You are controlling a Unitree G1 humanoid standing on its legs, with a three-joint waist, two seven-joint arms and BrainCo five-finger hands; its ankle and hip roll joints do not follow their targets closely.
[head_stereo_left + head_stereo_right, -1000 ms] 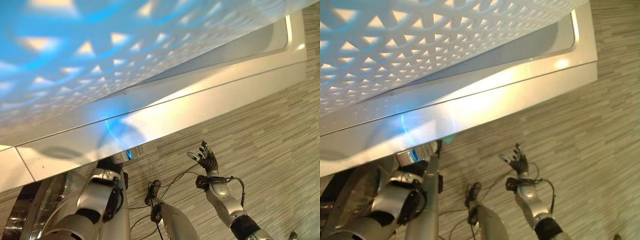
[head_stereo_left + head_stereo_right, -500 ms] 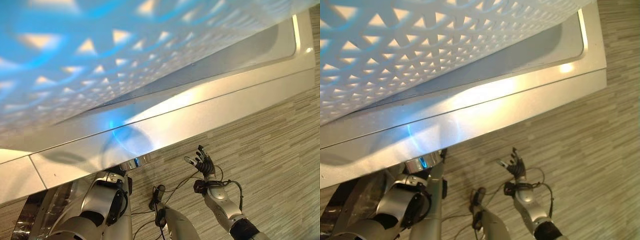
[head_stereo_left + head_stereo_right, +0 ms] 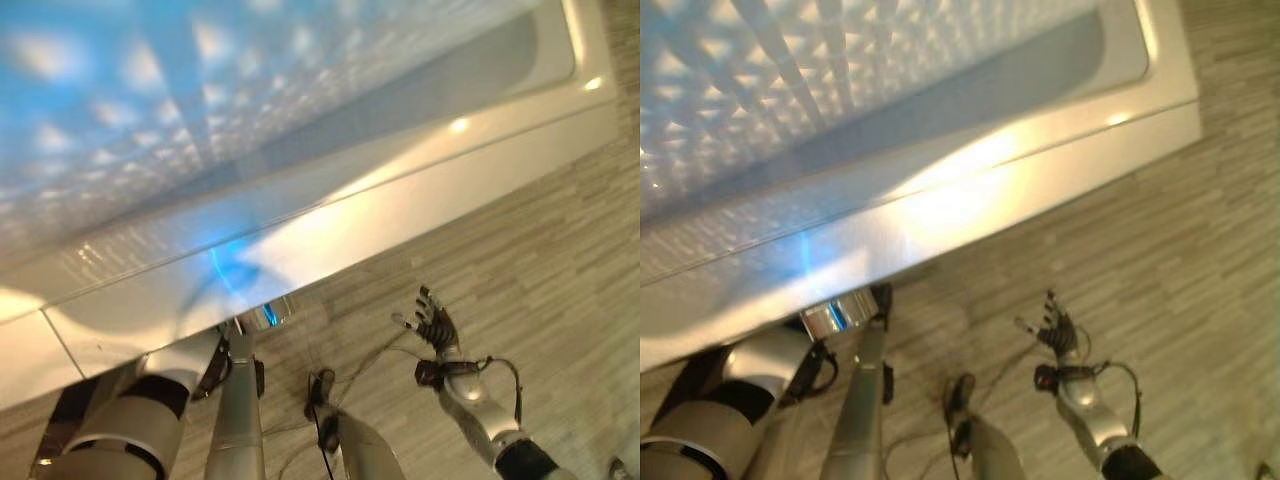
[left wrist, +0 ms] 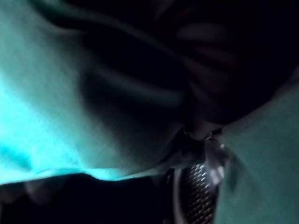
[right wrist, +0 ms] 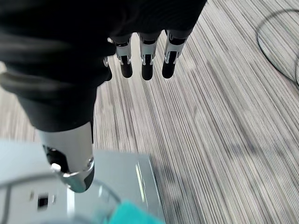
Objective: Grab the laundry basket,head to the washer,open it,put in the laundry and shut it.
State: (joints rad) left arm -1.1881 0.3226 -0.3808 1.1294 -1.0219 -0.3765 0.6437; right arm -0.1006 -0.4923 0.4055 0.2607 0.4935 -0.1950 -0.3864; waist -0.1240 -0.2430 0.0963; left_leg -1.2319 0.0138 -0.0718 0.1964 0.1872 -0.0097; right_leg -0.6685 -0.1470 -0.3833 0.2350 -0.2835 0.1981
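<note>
Laundry basket [image 3: 790, 90]: white, with a lattice of triangular holes; it spreads across the upper left of both eye views, very close to the camera and over the top of the washer. What holds it up cannot be made out.

Laundry: teal cloth [image 4: 56, 93], lying in deep folds close against the left wrist camera — bright at one side, dark in the creases. A scrap of the same teal [image 5: 133, 214] shows in the right wrist view, at the washer's edge.

Washer [image 3: 420, 200]: a pale, glossy machine running slantwise under the basket, its recessed top panel to the upper right and its front edge catching light spots and a blue glow. A perforated metal surface [image 4: 196, 193] shows beside the cloth in the left wrist view; whether it is the drum cannot be told.

Left hand: the left arm [image 3: 130, 430] comes up from the lower left and passes under the washer's front edge. The hand itself is hidden there, so the state of its fingers cannot be told.

Right hand [image 3: 434, 322]: held over the floor in front of the washer, well apart from it — fingers [image 5: 146, 63] straight and slightly spread, thumb [image 5: 74, 163] standing apart, nothing in the grasp.

Floor [image 3: 1200, 260]: grey-brown planks with fine streaks, on the right of the eye views and beneath the right hand.
</note>
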